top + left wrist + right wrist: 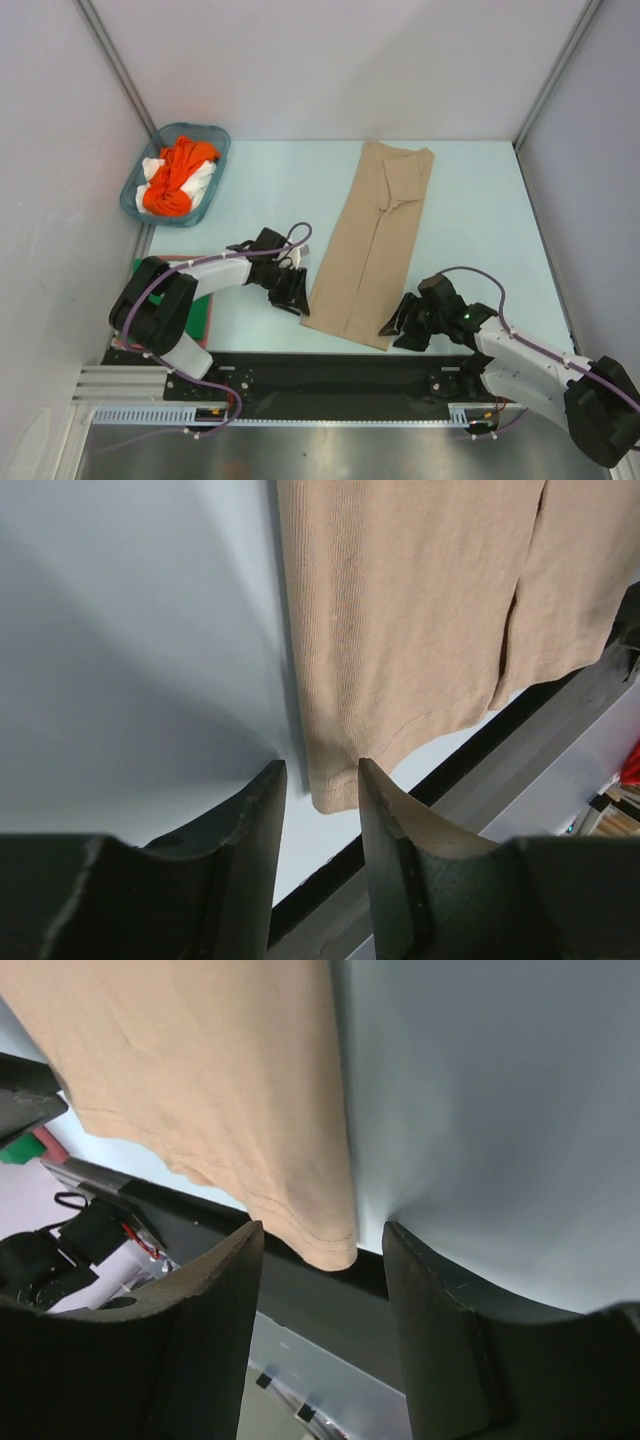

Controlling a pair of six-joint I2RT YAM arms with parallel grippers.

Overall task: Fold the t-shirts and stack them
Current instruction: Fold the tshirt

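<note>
A tan-beige t-shirt, folded into a long narrow strip, lies across the middle of the table. My left gripper is at its near left corner. In the left wrist view that gripper is open, and the hem corner of the shirt lies between its fingertips. My right gripper is at the near right corner. The right wrist view shows it open, with the stitched corner of the shirt between its fingers. An orange t-shirt and a white one lie bunched in the basket.
The teal plastic basket stands at the back left corner of the table. A dark green cloth lies under the left arm at the near left. A black rail runs along the table's near edge. Walls enclose the left, back and right sides.
</note>
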